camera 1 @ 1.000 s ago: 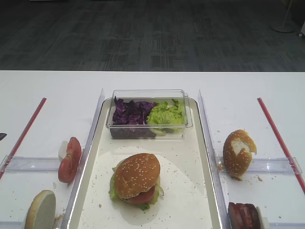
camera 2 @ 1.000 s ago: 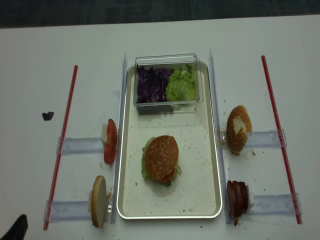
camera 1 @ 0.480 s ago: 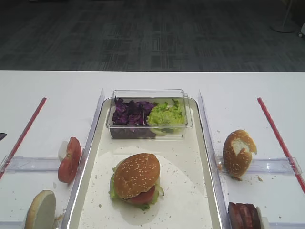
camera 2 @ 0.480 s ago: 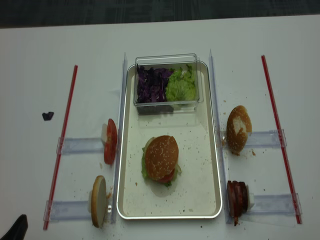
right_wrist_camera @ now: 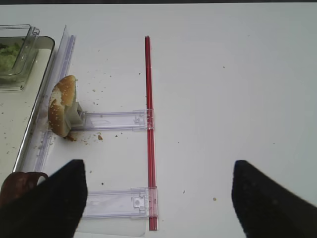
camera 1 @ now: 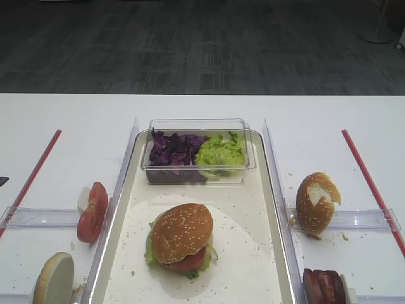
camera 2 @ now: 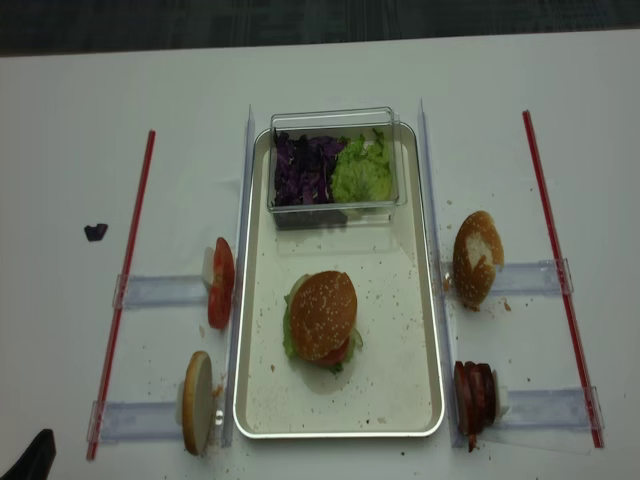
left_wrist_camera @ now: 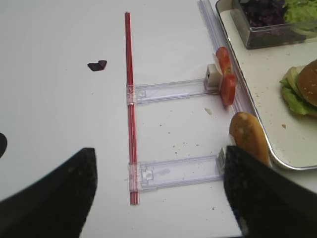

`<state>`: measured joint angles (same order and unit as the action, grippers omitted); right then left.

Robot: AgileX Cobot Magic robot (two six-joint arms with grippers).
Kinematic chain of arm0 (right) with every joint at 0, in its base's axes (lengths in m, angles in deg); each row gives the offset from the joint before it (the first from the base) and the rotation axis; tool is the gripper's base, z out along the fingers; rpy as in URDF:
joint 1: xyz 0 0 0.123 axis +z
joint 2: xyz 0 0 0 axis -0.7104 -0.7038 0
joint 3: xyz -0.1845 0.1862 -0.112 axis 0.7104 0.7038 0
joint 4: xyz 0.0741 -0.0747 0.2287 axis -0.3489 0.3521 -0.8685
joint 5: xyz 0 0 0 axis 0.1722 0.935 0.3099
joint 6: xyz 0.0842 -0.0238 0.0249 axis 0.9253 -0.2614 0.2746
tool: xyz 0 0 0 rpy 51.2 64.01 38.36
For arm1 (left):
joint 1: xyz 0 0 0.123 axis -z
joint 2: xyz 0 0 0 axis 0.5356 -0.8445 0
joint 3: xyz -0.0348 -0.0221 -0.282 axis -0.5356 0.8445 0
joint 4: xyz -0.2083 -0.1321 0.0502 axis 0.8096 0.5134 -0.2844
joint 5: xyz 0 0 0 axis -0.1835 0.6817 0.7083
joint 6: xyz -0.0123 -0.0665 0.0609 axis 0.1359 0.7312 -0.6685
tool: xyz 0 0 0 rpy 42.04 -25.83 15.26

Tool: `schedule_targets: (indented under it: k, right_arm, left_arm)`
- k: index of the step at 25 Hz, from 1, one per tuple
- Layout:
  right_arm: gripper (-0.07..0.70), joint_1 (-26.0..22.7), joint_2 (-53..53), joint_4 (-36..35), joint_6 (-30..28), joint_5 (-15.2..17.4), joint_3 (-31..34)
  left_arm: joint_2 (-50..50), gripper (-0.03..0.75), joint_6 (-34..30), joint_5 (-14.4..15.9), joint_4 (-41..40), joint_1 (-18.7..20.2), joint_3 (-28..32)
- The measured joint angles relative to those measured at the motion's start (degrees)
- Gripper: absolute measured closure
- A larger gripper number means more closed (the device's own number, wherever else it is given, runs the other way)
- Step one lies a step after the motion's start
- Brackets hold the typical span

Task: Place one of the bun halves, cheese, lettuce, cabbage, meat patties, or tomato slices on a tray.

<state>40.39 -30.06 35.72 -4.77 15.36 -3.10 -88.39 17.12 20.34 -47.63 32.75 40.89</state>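
On the cream tray [camera 1: 269, 190] [camera 2: 432, 330] stands a stacked burger, its sesame bun half [camera 1: 181, 232] [camera 2: 323, 302] resting over a tomato slice [camera 1: 190, 261] and lettuce [camera 1: 150, 252]. More lettuce [camera 1: 219, 152] and cabbage [camera 1: 174, 151] fill the tub at the tray's far end. Tomato slices [camera 1: 92, 212] [left_wrist_camera: 225, 82] stand left of the tray, meat patties [camera 1: 324, 286] [right_wrist_camera: 17, 183] to its right. No cheese is in view. My left gripper [left_wrist_camera: 158, 193] and right gripper [right_wrist_camera: 158, 198] both hang open over bare table outside the tray, holding nothing.
A pale flat-faced bun half [camera 1: 54, 278] [left_wrist_camera: 247, 141] leans at the tray's near left. A torn brown bun half [camera 1: 315, 202] [right_wrist_camera: 60, 106] stands at its right. Clear holders [left_wrist_camera: 173, 171] [right_wrist_camera: 116, 203] and red strips [left_wrist_camera: 130, 99] [right_wrist_camera: 148, 124] lie on both sides. A dark scrap [camera 2: 95, 231] lies far left.
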Motion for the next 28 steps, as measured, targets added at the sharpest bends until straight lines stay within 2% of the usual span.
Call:
schedule_targets:
  k: [28]
  right_arm:
    - [0.017,0.0,0.0,0.0,0.1,0.0,0.0]
  left_arm:
    - [0.0,0.224,0.0,0.0,0.0,0.0,0.0]
